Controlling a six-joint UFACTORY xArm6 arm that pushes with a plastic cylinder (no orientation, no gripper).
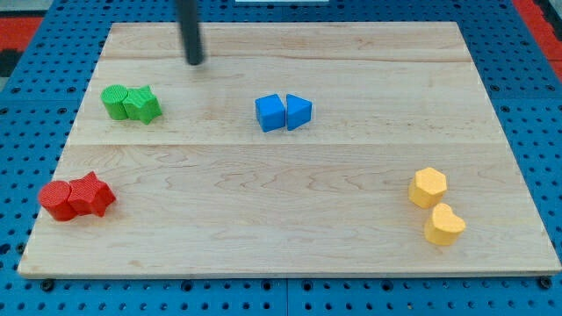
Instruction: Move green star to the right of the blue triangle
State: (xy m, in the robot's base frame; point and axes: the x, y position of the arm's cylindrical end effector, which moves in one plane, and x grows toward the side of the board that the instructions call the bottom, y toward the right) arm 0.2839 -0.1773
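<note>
Setting: a pale wooden board (290, 211) of glued planks lies on a blue pegboard table (26, 105) dotted with holes.
Tool: a straight dark rod comes down from the view's top edge; my tip (194, 61) meets the board near its top-left part. It has nothing to open or close and grasps nothing; it touches no block.
Green star: the green star-shaped block (142, 104) sits at the view's left, below and left of my tip and apart from it.
Its neighbour: a green cylindrical block (114, 101) presses against the star's left side.
Blue triangle: the blue triangular block (299, 112) rests near the board's centre, pointing toward the view's right, well apart from the green pair.
Blue cube: a blue cube-like block (270, 112) touches the triangle's left side, between it and the green star.
Red pair: a red round block (57, 200) and a red star-shaped block (91, 195) touch each other at bottom-left.
Yellow pair: a yellow hexagonal block (428, 187) and, just below it, a yellow rounded block (444, 225) of unclear shape sit at the view's right.
</note>
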